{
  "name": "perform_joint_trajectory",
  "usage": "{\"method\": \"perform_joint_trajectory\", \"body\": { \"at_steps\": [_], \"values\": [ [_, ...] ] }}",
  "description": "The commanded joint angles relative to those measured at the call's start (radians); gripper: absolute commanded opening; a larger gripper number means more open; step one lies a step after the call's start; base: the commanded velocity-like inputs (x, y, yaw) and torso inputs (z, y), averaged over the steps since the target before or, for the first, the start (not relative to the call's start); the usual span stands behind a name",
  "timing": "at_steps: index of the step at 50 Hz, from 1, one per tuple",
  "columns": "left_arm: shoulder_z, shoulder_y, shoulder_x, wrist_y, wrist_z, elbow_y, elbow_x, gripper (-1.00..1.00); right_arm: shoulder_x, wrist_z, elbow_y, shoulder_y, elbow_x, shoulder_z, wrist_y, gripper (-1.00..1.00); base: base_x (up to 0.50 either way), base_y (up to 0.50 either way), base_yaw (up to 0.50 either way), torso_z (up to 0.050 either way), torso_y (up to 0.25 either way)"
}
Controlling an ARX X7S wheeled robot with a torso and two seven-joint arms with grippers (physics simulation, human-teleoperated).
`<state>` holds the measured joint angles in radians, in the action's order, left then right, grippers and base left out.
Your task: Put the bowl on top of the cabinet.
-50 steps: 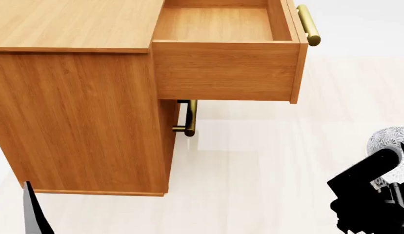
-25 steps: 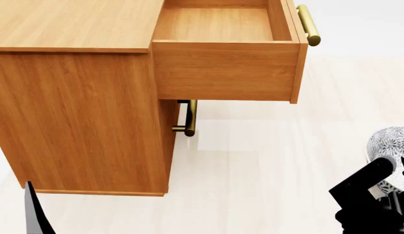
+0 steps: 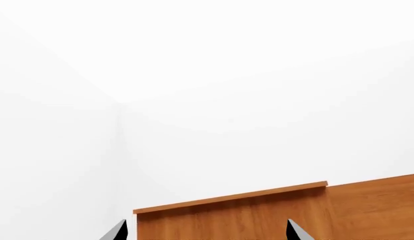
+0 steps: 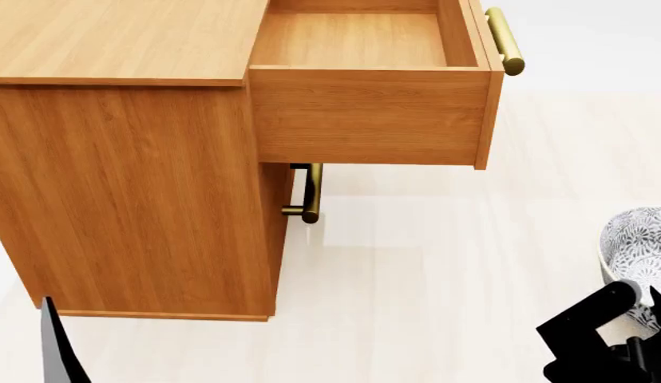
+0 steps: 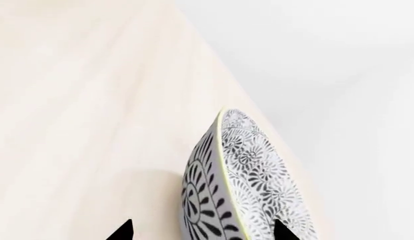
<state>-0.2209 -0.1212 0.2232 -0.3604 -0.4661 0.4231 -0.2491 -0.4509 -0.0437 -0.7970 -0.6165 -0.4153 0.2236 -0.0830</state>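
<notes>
bowl [image 5: 244, 185] between the right jaws

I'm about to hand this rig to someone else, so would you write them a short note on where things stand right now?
Right gripper: its fingertips straddle the rim of the bowl; whether it is clamped cannot be told.
Left gripper: open and empty, facing the cabinet.
Bowl: low at the head view's right edge, well away from the cabinet.
Cabinet: top drawer is pulled out and empty; the flat top is bare where visible.
Done: at most the grasp on the bowl.
Left: confirm the grip, carry the bowl to the cabinet top, not the drawer, and release it.
</notes>
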Motion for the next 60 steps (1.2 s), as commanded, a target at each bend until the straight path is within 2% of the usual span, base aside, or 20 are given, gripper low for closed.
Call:
{"method": "perform_joint_trajectory", "body": {
  "at_steps": [1,21,31,60],
  "values": [
    [0.004,-0.001,0.002,-0.012,-0.001,-0.001,0.003,1.00,0.016,-0.024,-0.103,-0.023,0.017,-0.011,0.054,1.00,0.00,0.00,0.00,0.000,0.000],
    [-0.010,0.001,0.010,-0.011,-0.013,-0.006,-0.004,1.00,0.012,-0.061,-0.238,-0.083,0.017,0.002,0.123,1.00,0.00,0.00,0.00,0.000,0.000],
    [-0.013,0.001,0.016,-0.011,-0.020,-0.008,-0.004,1.00,0.044,-0.126,-0.501,-0.219,0.005,0.041,0.256,1.00,0.00,0.00,0.00,0.000,0.000],
    [-0.025,0.007,0.027,-0.005,-0.036,-0.012,-0.008,1.00,0.058,-0.179,-0.511,-0.233,0.185,0.255,0.225,1.00,0.00,0.00,0.00,0.000,0.000]
  ]
}}
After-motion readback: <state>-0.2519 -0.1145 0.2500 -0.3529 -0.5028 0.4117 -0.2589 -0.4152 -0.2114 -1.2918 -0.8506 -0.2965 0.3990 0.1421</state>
